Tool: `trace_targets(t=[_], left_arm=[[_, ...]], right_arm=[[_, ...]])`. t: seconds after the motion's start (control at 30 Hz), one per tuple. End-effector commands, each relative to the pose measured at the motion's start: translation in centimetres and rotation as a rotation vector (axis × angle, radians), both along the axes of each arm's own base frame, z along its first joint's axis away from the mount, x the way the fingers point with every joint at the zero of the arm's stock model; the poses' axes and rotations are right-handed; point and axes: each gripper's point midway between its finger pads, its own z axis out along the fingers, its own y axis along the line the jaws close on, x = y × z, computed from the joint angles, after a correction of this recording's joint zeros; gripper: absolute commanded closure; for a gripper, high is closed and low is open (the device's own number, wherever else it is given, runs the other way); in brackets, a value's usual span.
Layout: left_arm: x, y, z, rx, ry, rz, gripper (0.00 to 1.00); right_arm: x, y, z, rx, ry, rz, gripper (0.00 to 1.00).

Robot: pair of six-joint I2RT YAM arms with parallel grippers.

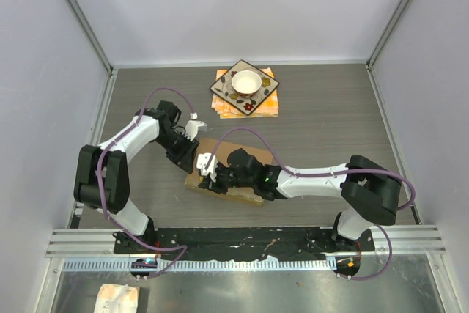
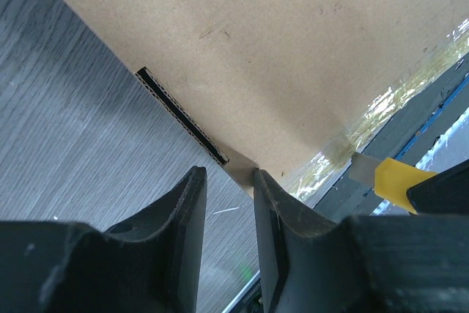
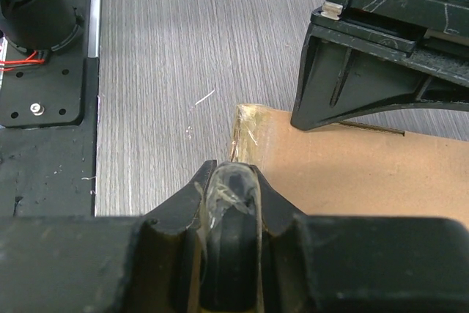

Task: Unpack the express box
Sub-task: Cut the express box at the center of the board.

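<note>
1. The express box [image 3: 352, 174] lies flat on the table [image 1: 330, 122], a little left of the middle and not far from the arm bases. In the top view the two grippers cover most of it.
2. The left gripper [image 2: 229, 174] is at the far-left part of the box. Its fingers [image 2: 192, 203] stand a little apart, and the grey table shows through the gap between them.
3. A small tip of cardboard reaches just to this gap, but it is not clamped. In the right wrist view, this gripper rests on the top of the box near its edge.
4. The right gripper [image 3: 231, 170] is at the near-left corner of the box, clenched on a cutter [image 2: 396, 181].
5. The cutter has a yellow body and a short grey blade. In the right wrist view, a dark rounded part with clear film on it fills the space between the fingers.
6. The blade is just beside the clear tape [image 2: 381, 104] that runs along the box edge. Whether it touches the tape, I cannot tell.
7. A patterned plate [image 1: 223, 89] with a white bowl [image 1: 245, 80] stands at the far side, well apart from the box.
</note>
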Motion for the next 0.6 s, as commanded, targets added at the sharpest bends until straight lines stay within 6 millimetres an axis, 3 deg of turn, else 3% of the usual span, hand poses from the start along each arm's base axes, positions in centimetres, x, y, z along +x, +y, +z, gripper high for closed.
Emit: trace_targets(t=[0.0,0.17,0.57], left_arm=[[0.6,1.4,-2.0,0.078,-0.054,-0.037,0.66],[0.5,1.4,-1.9,0.078,-0.055,-0.037,0.66],[0.6,1.5,-1.8,0.087,-0.067,-0.040,0.64]], right_arm=[[1.4,0.2,1.8,0.022,-0.073,-0.021,0.99],[1.7,0.2,1.0,-0.021,-0.085,-0.017,0.99],[1.1,-0.5,-3.7,-0.137,-0.009,-0.015,0.99]])
